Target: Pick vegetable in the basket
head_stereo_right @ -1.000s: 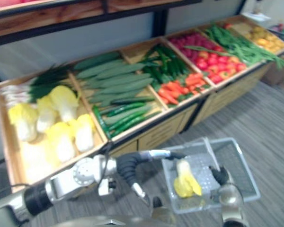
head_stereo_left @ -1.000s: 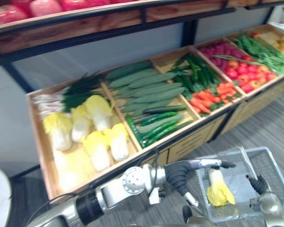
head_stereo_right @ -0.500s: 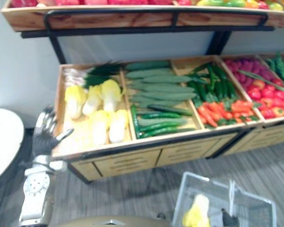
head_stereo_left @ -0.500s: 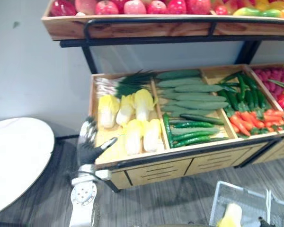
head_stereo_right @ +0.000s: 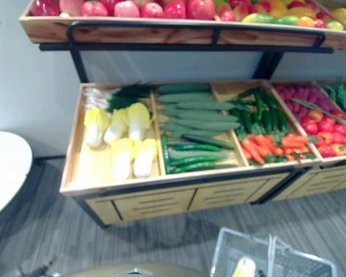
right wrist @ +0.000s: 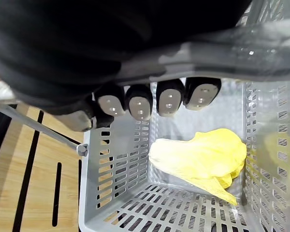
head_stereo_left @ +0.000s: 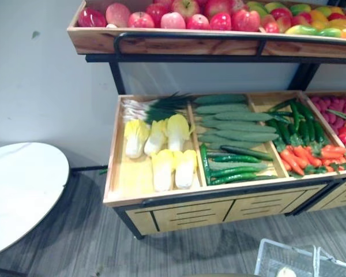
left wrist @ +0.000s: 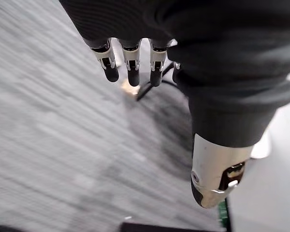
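**Cabbage in the basket, right hand on its handle**

Left eye view: a wooden stand takes up the centre. Pale cabbages lie in its left compartment, cucumbers beside them, and carrots toward the right edge. Apples line the upper shelf. A white round table sits at lower left, and the grey basket at lower right.

Right eye view: a yellow cabbage shows inside the basket at the bottom edge.

Left wrist view: the left hand hangs over grey floor, fingers straight and released, holding nothing.

Right wrist view: the right hand is clenched round the basket's handle. The yellow cabbage lies on the basket's slatted bottom.
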